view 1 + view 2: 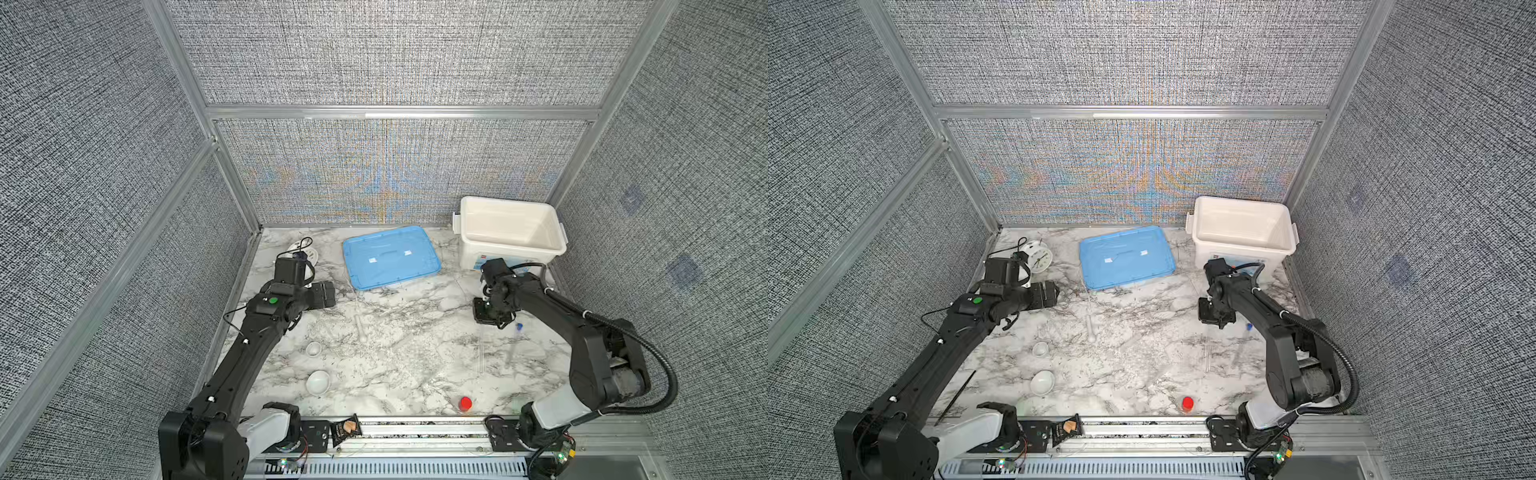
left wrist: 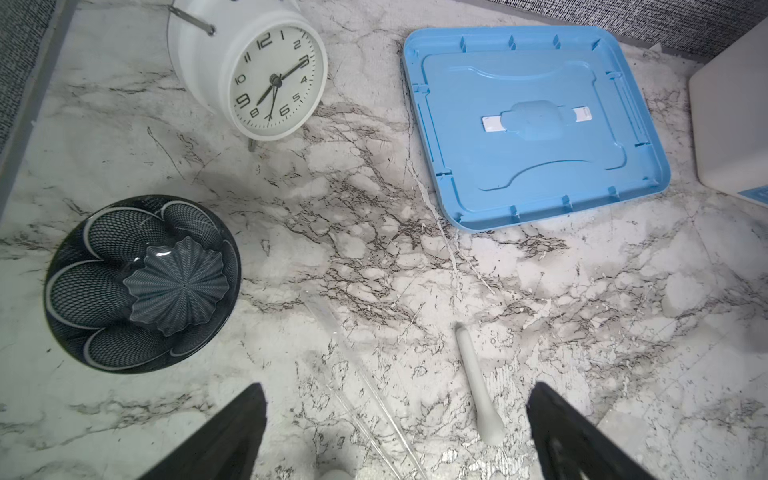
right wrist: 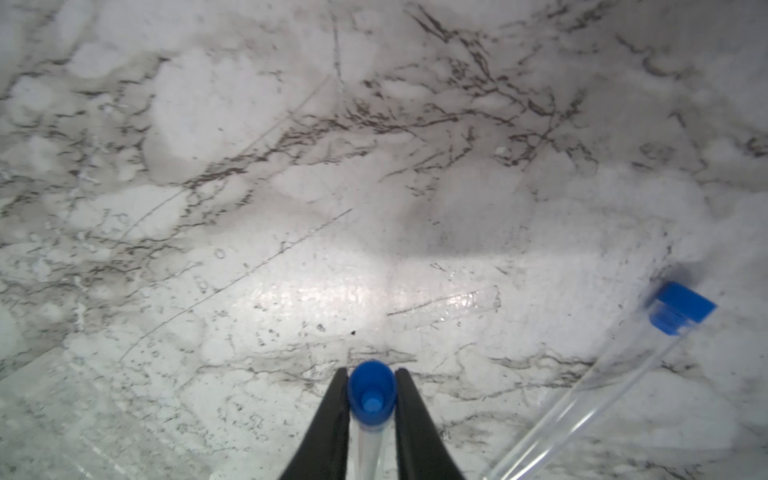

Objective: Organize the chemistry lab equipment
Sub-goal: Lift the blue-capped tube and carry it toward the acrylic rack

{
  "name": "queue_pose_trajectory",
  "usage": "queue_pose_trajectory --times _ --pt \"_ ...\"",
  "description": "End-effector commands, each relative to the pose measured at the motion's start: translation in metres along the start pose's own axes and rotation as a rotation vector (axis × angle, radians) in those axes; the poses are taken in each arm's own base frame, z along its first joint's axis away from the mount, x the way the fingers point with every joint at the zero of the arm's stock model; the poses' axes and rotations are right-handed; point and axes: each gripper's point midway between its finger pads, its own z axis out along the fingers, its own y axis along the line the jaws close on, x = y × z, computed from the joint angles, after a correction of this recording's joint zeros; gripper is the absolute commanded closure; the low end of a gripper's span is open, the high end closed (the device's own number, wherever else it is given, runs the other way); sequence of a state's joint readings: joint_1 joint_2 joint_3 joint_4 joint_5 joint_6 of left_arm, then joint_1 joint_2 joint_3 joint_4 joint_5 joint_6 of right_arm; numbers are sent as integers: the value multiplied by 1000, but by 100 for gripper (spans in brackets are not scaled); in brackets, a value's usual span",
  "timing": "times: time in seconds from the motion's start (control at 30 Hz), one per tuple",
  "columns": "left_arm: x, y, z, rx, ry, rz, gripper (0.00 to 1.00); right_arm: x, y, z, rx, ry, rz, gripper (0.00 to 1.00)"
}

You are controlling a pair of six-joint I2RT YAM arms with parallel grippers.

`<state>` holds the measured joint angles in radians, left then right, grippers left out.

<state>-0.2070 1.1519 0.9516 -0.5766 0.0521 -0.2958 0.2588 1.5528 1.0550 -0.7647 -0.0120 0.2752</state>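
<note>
A blue-capped tube sits pinched between the narrowed fingers of the right gripper over the marble table, a second tube lying beside it, while the left gripper hangs spread wide over the white pestle.

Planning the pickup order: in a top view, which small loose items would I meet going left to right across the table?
Larger white dish → pestle → red-capped item → loose blue-capped tube.
</note>
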Motion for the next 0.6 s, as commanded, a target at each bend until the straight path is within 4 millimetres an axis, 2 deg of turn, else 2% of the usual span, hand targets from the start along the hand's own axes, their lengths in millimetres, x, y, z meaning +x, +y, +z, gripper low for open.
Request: queue_pose_trajectory --times 0.0,0.17,0.3,0.4,0.57 --pt "-4 -2 -1 5 -16 1 1 -4 20 -17 -2 -44 -68 78" --pt "-1 0 5 -1 -3 1 1 -16 57 -48 -35 -195 -178 78" --pt "5 4 11 -23 28 -37 1 -24 78 -75 -61 -364 -218 79" --pt "11 10 13 -58 58 -64 1 -23 97 -87 -122 -467 -247 82" --pt "12 10 14 -59 75 -67 1 -9 116 -99 -140 -570 -300 82"
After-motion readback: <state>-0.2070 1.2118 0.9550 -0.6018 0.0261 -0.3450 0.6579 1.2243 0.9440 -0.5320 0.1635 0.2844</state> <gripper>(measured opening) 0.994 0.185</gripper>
